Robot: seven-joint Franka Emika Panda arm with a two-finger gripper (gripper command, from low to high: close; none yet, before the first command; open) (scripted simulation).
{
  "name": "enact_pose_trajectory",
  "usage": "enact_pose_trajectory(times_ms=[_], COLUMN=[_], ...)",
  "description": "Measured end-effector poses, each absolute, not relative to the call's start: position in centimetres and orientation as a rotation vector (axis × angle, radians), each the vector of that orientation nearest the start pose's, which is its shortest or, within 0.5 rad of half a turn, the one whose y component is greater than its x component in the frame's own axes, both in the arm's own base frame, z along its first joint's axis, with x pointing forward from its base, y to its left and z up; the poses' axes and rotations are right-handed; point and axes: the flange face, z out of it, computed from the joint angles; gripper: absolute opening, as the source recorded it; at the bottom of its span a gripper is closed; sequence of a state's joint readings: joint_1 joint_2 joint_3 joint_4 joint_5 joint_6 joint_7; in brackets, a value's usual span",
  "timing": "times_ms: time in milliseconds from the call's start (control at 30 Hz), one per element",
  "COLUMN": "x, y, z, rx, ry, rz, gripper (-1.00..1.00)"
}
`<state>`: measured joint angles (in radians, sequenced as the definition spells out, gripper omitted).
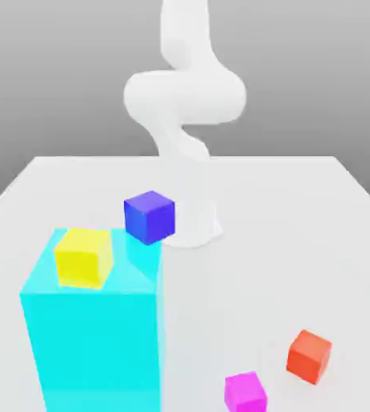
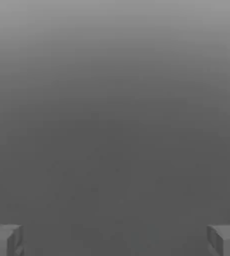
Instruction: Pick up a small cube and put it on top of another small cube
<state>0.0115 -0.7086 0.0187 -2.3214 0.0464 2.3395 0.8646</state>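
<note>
White table [image 1: 301,209], flat, bearing every item listed; white arm [image 1: 184,92], rising from a base at the table's middle and curving upward; tall cyan block [image 1: 92,346], at the exterior view's left, nearest the camera, upright; yellow cube [image 1: 84,257], seated on the cyan block's top face; blue cube [image 1: 150,216], at the far corner of the cyan block's top, whether resting on it or on the table behind cannot be told; red-orange small cube [image 1: 310,356], on the table at the exterior view's right, well apart from the cyan block; magenta cube [image 1: 246,393], near the red-orange small cube, toward the exterior view's left of it, not touching; gripper [image 2: 115,240], fingers [image 2: 4,240] spread wide, nothing between them, plain grey beyond
</note>
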Motion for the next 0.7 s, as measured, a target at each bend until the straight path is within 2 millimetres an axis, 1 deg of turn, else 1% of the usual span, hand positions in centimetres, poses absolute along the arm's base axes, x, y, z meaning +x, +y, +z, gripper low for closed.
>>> enact_pose_trajectory(times_ms=[67,167,267,333,433,533,633,700], x=[40.6,43.5,45.6,46.4,47.0,46.7,45.4,44.3], y=[2.9,5.3,7.9,9.6,12.2,14.6,17.3,18.4], z=[63.6,58.2,52.5,48.7,42.8,36.8,31.0,27.2], rx=[-2.41,-2.398,-2.389,-2.384,-2.379,-2.374,-2.381,-2.377], ry=[1.166,1.263,1.366,1.438,1.551,1.672,1.784,1.873], rz=[-0.782,-0.63,-0.49,-0.403,-0.285,-0.184,-0.099,-0.056], gripper=[0.0,0.0,0.0,0.0,0.0,0.0,0.0,0.0])
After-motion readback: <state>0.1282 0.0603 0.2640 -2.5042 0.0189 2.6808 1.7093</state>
